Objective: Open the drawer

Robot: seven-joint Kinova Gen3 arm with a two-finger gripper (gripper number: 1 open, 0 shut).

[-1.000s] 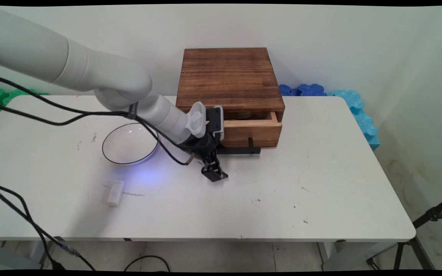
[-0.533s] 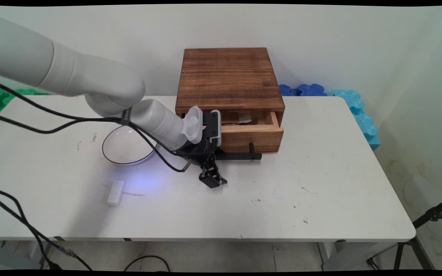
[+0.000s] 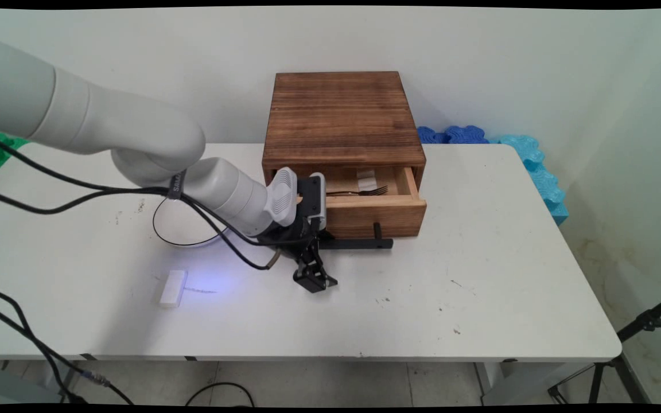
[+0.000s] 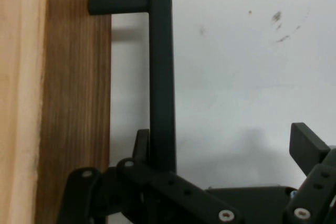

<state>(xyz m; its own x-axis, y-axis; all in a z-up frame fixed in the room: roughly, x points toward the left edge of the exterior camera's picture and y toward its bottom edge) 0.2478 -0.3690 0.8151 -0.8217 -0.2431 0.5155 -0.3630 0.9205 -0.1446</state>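
While partly open, the wooden drawer [image 3: 376, 209] shows a fork [image 3: 365, 191].

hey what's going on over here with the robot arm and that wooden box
The white arm has its black tool down at the left end of the black bar handle on the wooden box's drawer. One finger is hooked behind the bar and the other stands well clear, so the tool is open. The drawer is partly out, wider than a second ago, with a fork inside. A bowl and small white block lie nearby.

The white arm [image 3: 135, 137] reached in low from the left, its black gripper [image 3: 314, 274] angled down, fingers [image 4: 307, 145] spread apart.
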